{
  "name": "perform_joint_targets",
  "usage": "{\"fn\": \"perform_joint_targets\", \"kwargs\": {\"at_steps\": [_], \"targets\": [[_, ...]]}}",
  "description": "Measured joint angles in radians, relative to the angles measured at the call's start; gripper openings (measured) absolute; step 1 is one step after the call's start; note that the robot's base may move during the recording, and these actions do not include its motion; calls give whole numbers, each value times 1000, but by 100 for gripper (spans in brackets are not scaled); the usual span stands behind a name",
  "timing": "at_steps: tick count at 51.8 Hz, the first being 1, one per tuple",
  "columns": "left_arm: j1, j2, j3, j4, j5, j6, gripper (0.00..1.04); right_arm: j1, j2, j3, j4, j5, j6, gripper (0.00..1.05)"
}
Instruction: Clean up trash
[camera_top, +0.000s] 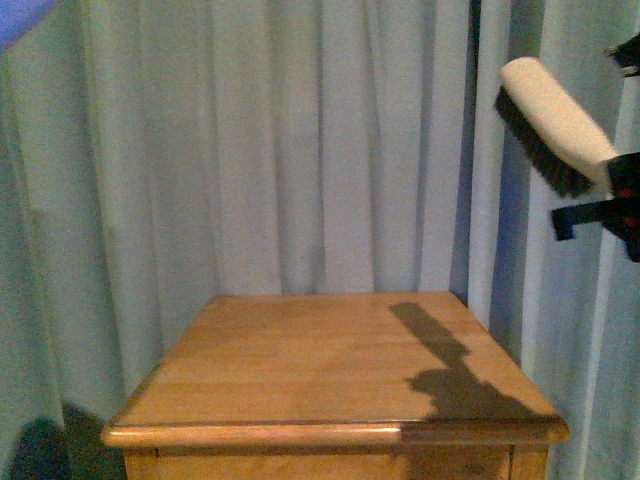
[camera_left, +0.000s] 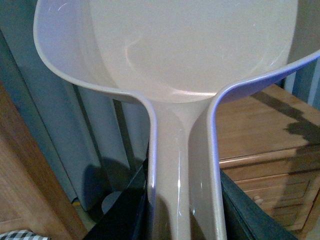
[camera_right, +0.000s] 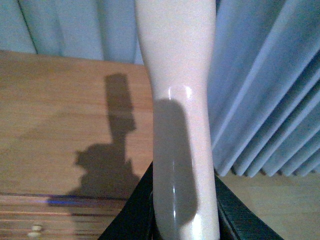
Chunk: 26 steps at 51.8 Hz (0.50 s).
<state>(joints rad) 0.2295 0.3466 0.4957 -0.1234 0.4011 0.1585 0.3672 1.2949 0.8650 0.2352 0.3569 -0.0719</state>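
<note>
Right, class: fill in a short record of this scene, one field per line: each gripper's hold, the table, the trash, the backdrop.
left gripper: shut on dustpan handle
right gripper: shut on brush, held high at the right
table: wooden, shadow on its right side
trash: not seen in any view
backdrop: pale curtain

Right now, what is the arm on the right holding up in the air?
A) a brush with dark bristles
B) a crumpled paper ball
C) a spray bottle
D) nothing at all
A: the brush, pale on its back with dark bristles, is clamped in the right gripper and held high, clear of the wooden table; the left gripper holds the dustpan.
</note>
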Motion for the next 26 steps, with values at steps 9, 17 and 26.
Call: {"fn": "perform_joint_targets", "kwargs": {"at_steps": [9, 17, 26], "targets": [[0, 0, 0, 0, 0, 0, 28, 25, -232, -190, 98, 71, -84, 19], [0, 0, 0, 0, 0, 0, 28, 47, -438, -306, 69, 120, -101, 19], [0, 0, 0, 0, 0, 0, 28, 35, -653, -391, -36, 162, -78, 19]]}}
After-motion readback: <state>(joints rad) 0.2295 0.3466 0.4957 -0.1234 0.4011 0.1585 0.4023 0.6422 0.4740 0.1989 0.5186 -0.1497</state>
